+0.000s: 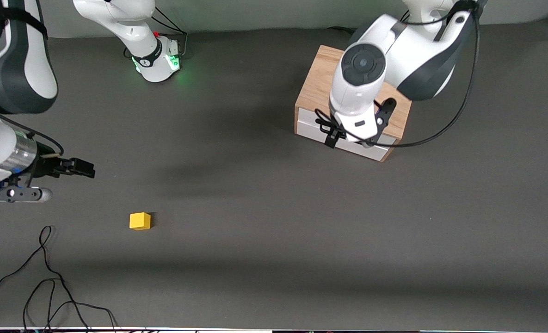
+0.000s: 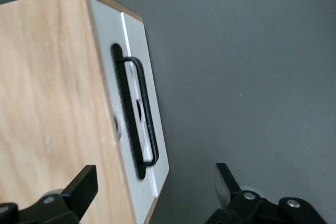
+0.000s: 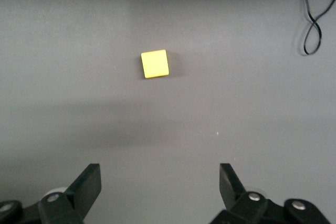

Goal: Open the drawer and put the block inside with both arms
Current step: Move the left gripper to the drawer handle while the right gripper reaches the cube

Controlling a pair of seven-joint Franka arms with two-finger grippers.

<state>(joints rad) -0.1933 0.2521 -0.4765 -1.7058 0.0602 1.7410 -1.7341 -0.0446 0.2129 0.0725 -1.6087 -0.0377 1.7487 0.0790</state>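
Note:
The oak cabinet (image 1: 317, 83) stands toward the left arm's end of the table, its white drawer (image 1: 308, 128) shut. In the left wrist view I see the cabinet top (image 2: 47, 119), the drawer front (image 2: 152, 140) and the black bar handle (image 2: 137, 114). My left gripper (image 1: 347, 138) (image 2: 156, 179) is open above the drawer's front edge, with one finger over the cabinet top and the other over the table. The yellow block (image 1: 139, 221) (image 3: 155, 63) lies on the table. My right gripper (image 1: 80, 167) (image 3: 160, 179) is open and empty over bare table, apart from the block.
Loose black cables (image 1: 47, 277) lie on the table at the right arm's end, nearer the front camera than the block; a loop shows in the right wrist view (image 3: 312, 24). The right arm's green-lit base (image 1: 158, 60) stands at the table's back edge.

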